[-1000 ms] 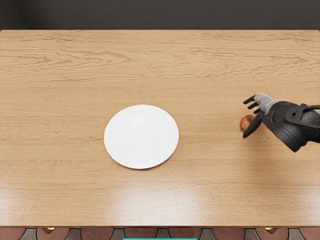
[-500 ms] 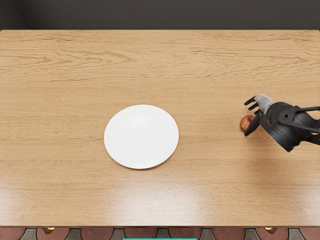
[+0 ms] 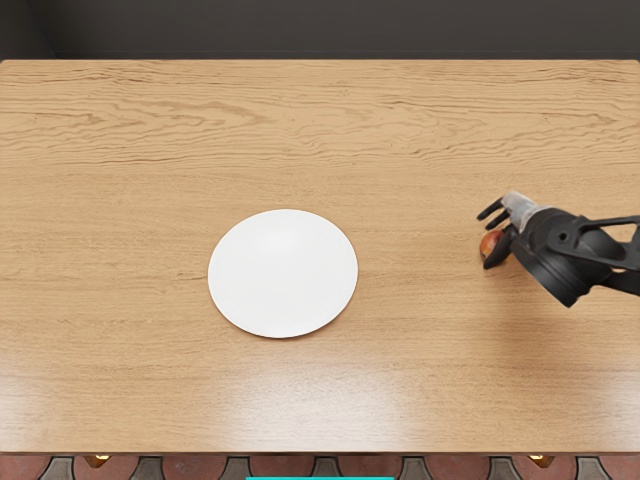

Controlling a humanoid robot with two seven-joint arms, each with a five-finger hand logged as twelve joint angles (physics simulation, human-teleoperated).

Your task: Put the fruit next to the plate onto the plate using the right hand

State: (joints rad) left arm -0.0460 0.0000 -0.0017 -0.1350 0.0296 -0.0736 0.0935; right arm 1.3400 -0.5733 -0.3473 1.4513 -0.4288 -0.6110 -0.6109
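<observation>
One right robot hand (image 3: 504, 234), fingers (image 3: 491, 212) half-spread, touching the fruit (image 3: 489, 244); plate (image 3: 283, 272) well apart

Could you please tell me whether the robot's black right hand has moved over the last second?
Yes. The black right hand has edged slightly left toward the round white plate, drawing in on the small red fruit.

— The table (image 3: 320, 120)?
— Light wood with wavy grain. Smooth, with a soft sheen along the bottom of the frame.
— And the plate (image 3: 283, 272)?
— Plain white, smooth, almost matt.
— The right hand (image 3: 525, 235)?
— A dark, matt casing, plastic by its look. The fruit (image 3: 490, 243) has a smooth reddish skin.
</observation>
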